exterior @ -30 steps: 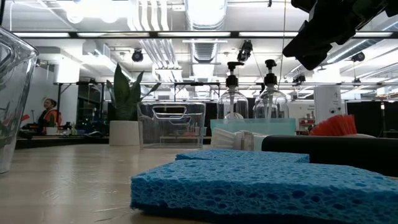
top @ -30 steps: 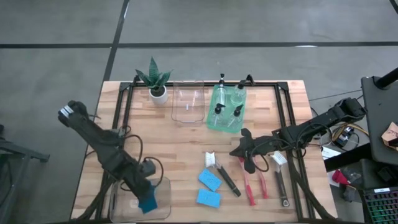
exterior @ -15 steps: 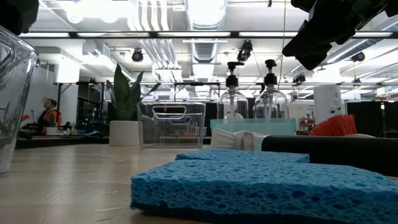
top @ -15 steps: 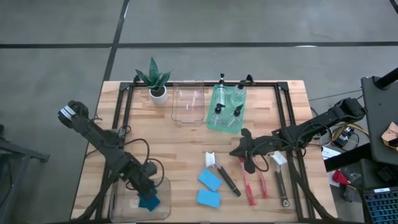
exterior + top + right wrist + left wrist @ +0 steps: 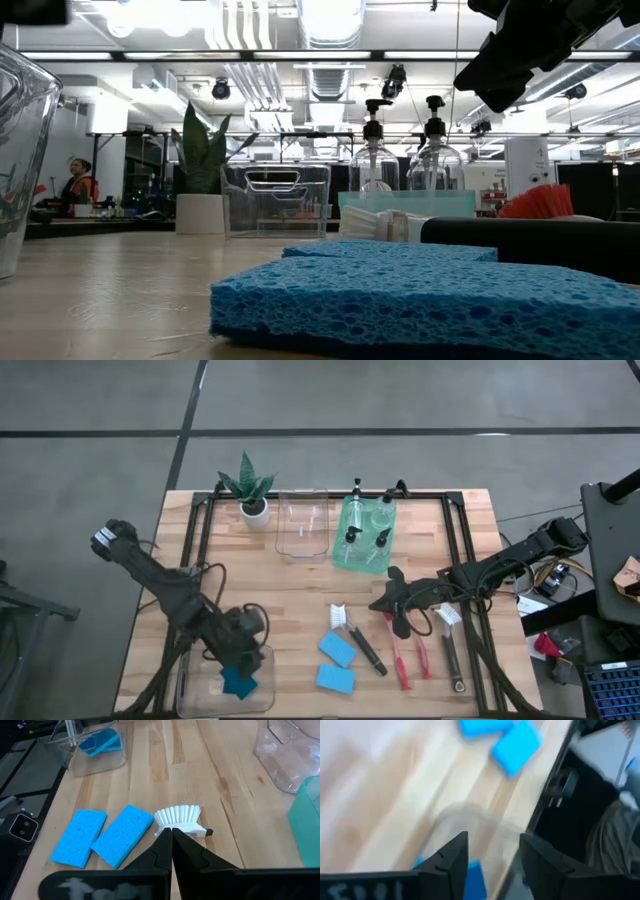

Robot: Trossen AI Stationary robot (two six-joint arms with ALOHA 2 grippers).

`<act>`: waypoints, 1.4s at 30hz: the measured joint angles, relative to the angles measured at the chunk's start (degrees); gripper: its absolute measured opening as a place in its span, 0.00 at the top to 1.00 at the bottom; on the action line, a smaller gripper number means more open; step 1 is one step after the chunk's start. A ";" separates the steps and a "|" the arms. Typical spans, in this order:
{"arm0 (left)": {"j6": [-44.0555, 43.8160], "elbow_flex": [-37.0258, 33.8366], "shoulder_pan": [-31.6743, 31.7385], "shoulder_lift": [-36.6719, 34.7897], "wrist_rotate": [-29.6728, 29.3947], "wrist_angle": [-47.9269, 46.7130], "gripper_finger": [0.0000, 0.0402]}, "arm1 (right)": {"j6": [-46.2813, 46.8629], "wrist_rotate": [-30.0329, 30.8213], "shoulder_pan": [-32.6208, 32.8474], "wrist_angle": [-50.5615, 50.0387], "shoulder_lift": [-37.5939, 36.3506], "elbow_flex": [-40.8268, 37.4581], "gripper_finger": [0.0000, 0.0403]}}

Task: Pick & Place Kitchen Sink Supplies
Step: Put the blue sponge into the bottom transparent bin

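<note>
Starting at nine o'clock on the wooden table (image 5: pixel 300 585), the left arm reaches down toward seven o'clock, where the left gripper (image 5: pixel 243 650) hangs over a clear bin (image 5: pixel 190 685) at the table's near left corner. Its jaws stand apart with nothing between them. Two dark blue sponges lie inside that bin, just below the fingers (image 5: pixel 451 857).

Toward eleven o'clock stands a small potted plant (image 5: pixel 249 490), and beside it at twelve o'clock an empty clear bin (image 5: pixel 304 523). Next to that sits a green bin (image 5: pixel 352 555) holding four clear bottles (image 5: pixel 379 515) with black tops.

Near six o'clock two light blue sponges (image 5: pixel 338 649) lie flat on the wood, one just behind the other. A black brush (image 5: pixel 358 641) with a white bristle head lies right beside them, between the sponges and a red brush (image 5: pixel 399 657).

At three o'clock the right arm comes in from the table's edge. The right gripper (image 5: pixel 392 603) hovers over the heads of the brushes with its jaws together, holding nothing. Another black-handled brush (image 5: pixel 451 645) lies farther toward four o'clock, near the metal frame rail.
</note>
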 joint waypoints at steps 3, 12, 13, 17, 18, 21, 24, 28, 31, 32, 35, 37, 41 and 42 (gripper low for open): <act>7.05 3.49 1.33 0.44 -7.31 0.71 0.60 | 0.13 0.01 0.01 0.03 0.00 0.00 0.98; 30.59 6.02 2.91 2.11 -19.47 10.75 0.61 | 0.00 0.01 0.01 0.01 0.00 -0.01 0.98; 32.05 6.02 2.96 2.48 -20.59 11.57 0.61 | 0.00 0.00 0.01 0.01 0.00 -0.03 0.98; 35.49 5.94 3.43 4.84 -21.14 14.82 0.61 | 0.00 0.01 0.00 -0.02 0.00 -0.28 0.98; 36.02 5.93 3.57 5.57 -21.12 15.87 0.61 | 0.02 0.01 0.00 -0.04 0.00 -0.33 0.98; 37.63 5.93 4.19 7.91 -19.85 18.65 0.61 | 0.00 0.01 0.01 -0.02 0.00 -0.39 0.98; 39.01 5.93 5.17 10.43 -18.26 22.08 0.61 | 0.00 0.01 -0.04 0.25 0.00 -0.39 0.98; 40.59 5.93 7.05 14.29 -13.04 25.90 0.61 | 0.01 0.01 -0.02 0.61 0.00 -0.39 0.98; 40.53 5.93 8.54 17.55 -7.89 27.03 0.61 | 0.02 0.01 -0.02 0.68 0.00 -0.39 0.98; 40.31 5.93 9.03 18.69 -6.08 27.57 0.61 | 0.02 0.01 -0.02 0.68 0.00 -0.39 0.98; 39.53 5.93 10.47 21.86 -2.66 28.54 0.61 | 0.02 0.01 0.02 0.78 0.00 -0.50 0.98; 39.67 5.93 11.36 23.81 -1.28 29.09 0.61 | 0.02 0.01 0.02 0.77 0.00 -0.61 0.98; 39.95 5.91 13.05 27.47 2.67 31.07 0.61 | 0.02 0.03 0.02 0.88 0.00 -0.65 0.98; 40.06 5.91 13.38 28.40 4.09 31.93 0.61 | 0.02 0.03 0.02 0.94 0.00 -0.69 0.98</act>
